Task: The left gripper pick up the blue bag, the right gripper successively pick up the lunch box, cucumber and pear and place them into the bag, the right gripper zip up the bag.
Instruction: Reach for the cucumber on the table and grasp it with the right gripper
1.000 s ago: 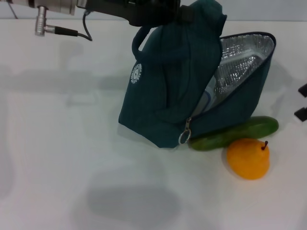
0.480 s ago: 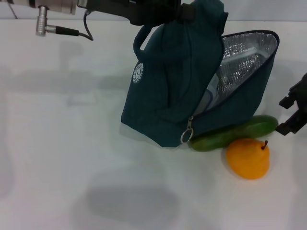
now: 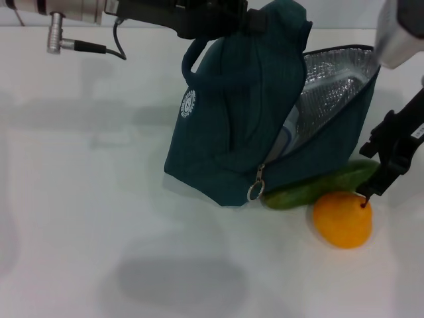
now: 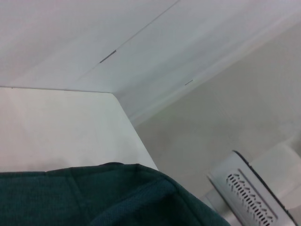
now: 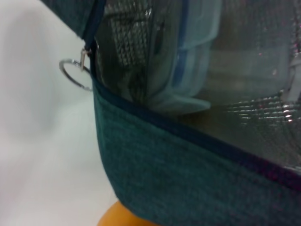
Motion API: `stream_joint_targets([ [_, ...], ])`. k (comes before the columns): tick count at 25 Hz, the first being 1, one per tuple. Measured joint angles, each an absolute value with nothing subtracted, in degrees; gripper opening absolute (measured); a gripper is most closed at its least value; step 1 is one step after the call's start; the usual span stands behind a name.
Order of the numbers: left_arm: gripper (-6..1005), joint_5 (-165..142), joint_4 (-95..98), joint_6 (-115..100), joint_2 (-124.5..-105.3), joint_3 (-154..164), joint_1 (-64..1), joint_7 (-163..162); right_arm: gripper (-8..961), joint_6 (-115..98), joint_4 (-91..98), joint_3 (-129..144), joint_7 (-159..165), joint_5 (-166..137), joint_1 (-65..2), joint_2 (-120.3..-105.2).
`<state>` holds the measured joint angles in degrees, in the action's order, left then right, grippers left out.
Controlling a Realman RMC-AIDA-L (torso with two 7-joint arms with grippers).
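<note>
Blue bag [image 3: 245, 126], a large dark teal fabric lunch bag with a small white round logo [image 3: 189, 101], stands tilted on the white table [image 3: 86, 199], its top gathered and lifted. At the far left of the head view the left arm reaches in along the table's back edge, and the left gripper [image 3: 228, 16] is clamped on the bag's bunched top next to a loop handle [image 3: 192, 53]. The left wrist view shows a fold of the same teal fabric [image 4: 94, 197], the white table's corner and a grey slotted device.

A silver ring zip pull [image 3: 255, 191] hangs at the low front corner of the bag. To the right of it the bag's mouth gapes, baring the silver foil lining [image 3: 338, 83]. Inside, leaning on edge, sits the clear plastic lunch box [image 5: 186, 56] with its blue-rimmed lid, seen plainly in the right wrist view.

A long smooth green cucumber [image 3: 311, 188] lies on the table, touching the bag's lower right edge. Just in front of it sits the orange-yellow pear [image 3: 342, 218], touching or nearly touching the cucumber.

At the far right the right gripper [image 3: 374, 184], black, comes down with its fingers apart and empty; one fingertip [image 3: 366, 192] is at the pear's short dark stem, and the other cannot be made out.
</note>
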<state>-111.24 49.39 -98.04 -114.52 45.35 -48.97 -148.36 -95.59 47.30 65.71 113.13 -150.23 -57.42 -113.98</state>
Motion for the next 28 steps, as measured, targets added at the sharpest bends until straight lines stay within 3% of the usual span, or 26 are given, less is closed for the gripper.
stream_joint_targets([
  [18, 49, -111.2, 49.4, -97.8, -114.30, 45.4, -49.1, -148.2, 850, -90.0, 46.6, 74.4, 112.7, -150.5, -58.4, -115.81],
  [28, 49, -111.3, 49.4, -97.3, -114.04, 45.4, -49.4, -147.6, 846, -88.4, 45.7, 77.5, 112.9, -149.0, -58.4, -116.04],
])
